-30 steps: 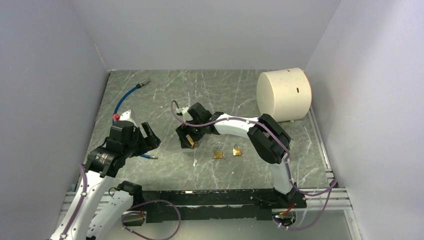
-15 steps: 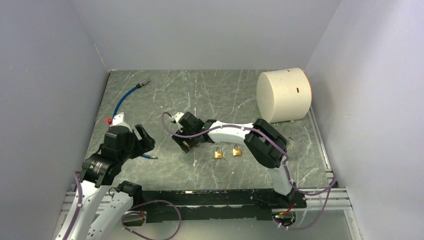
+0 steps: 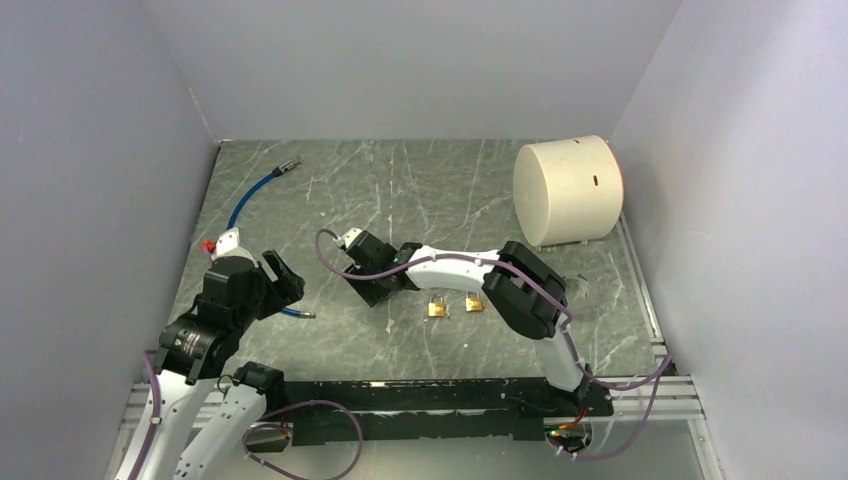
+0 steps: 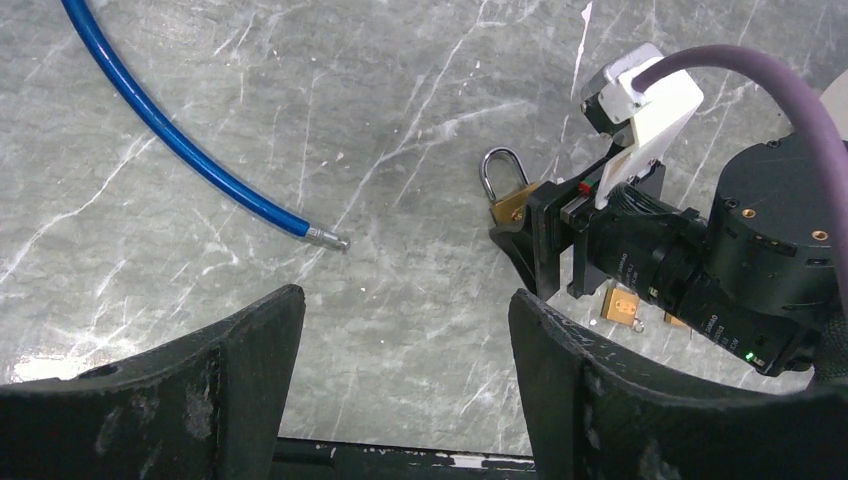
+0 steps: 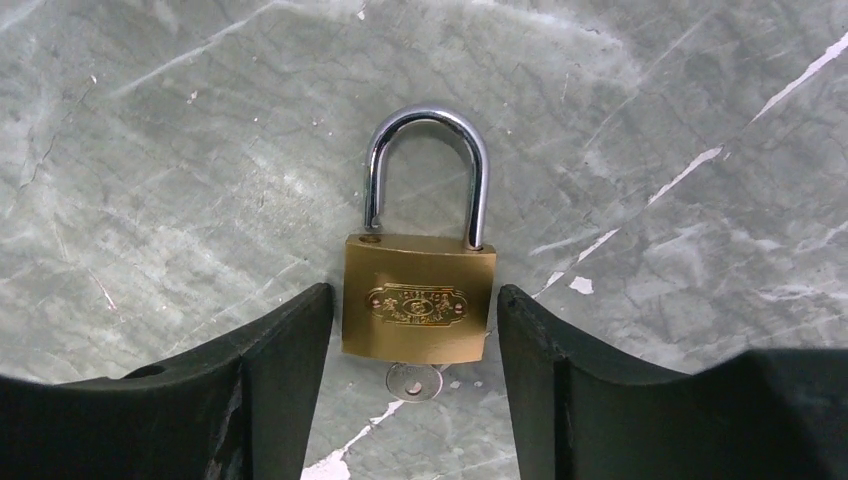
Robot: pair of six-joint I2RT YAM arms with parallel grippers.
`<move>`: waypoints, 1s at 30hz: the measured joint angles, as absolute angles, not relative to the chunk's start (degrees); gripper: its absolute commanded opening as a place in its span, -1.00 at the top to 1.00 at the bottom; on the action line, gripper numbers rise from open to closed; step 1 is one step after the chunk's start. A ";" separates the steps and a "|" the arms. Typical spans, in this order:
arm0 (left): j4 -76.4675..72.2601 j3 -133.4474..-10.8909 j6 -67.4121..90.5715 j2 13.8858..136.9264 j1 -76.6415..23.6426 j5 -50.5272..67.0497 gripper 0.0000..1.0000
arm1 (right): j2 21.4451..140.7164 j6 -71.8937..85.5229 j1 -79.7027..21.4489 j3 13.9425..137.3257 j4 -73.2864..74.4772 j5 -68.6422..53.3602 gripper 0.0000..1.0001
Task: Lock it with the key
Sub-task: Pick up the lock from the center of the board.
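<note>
Right pincer [image 5: 412, 340] leftward; padlock [image 5: 420, 305] shackle outward

Right wrist view: key [image 5: 411, 381] shows its bow only, blade hidden inside padlock [image 5: 418, 310]; right claw [image 5: 414, 302] contact with its sides unclear. Top view: padlock hidden under that claw. Left wrist view: blue hose [image 4: 170, 140] cut by top edge.

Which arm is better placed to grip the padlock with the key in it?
Right. The right gripper has its open jaws straddling the padlock, key at its base. The left gripper hangs open off to the side, nearer the blue hose.
</note>
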State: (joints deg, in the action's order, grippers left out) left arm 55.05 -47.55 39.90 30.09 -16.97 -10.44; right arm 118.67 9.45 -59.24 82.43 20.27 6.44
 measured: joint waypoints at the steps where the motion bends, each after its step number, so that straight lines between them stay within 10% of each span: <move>1: 55.11 -47.55 39.90 30.09 -16.97 -10.41 -0.57 | 118.83 9.74 -59.46 82.70 20.36 7.07 -0.28; 15: 55.18 -47.55 39.92 30.17 -16.97 -10.41 -0.57 | 120.20 15.81 -60.18 84.95 22.63 10.98 0.11; 22: 55.18 -47.55 40.01 30.24 -16.97 -10.44 -0.60 | 120.20 17.93 -60.40 84.95 22.59 12.25 1.00; 30: 54.41 -47.48 40.01 33.19 -16.97 -9.56 -0.62 | 110.39 22.28 -60.18 70.39 15.05 9.45 1.00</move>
State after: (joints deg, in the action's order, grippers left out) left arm 54.41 -47.48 40.01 33.19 -16.97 -9.56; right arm 110.39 22.28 -60.18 70.39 15.05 9.45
